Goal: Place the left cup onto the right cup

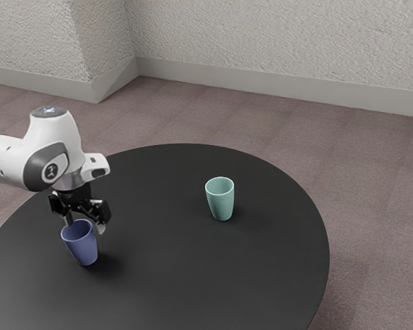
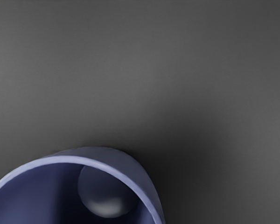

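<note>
Closest to the exterior camera lay the black round desk [image 1: 193,289], which carried everything. Next in size, the white arm [image 1: 34,161] reached down at the exterior view's left, with its jaws right at the rim of the blue cup [image 1: 80,245]. Whether they were clenched on it or released could not be told. That cup seemed to rest on the desk, well apart from the green cup [image 1: 220,198], which stood upright with nothing on it. By my judgement the task was only at its beginning: the lifting, carrying and placing were all not yet done.
</note>
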`<state>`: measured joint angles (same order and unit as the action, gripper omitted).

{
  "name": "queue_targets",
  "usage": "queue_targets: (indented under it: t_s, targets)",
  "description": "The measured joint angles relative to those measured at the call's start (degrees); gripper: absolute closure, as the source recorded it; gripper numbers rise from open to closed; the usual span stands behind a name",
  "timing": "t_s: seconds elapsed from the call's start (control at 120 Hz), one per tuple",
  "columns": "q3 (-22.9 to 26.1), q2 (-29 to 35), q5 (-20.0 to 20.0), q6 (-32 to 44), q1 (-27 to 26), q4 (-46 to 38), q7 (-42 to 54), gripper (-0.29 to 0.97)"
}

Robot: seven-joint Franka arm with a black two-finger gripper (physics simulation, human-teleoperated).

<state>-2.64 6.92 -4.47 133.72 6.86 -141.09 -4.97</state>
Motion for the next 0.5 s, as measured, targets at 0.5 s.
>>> queue_targets:
  t_s: [0.5]
  targets:
    - [1.0, -2.0, 0.0, 2.3, -0.1, 0.1, 1.1, 0.00]
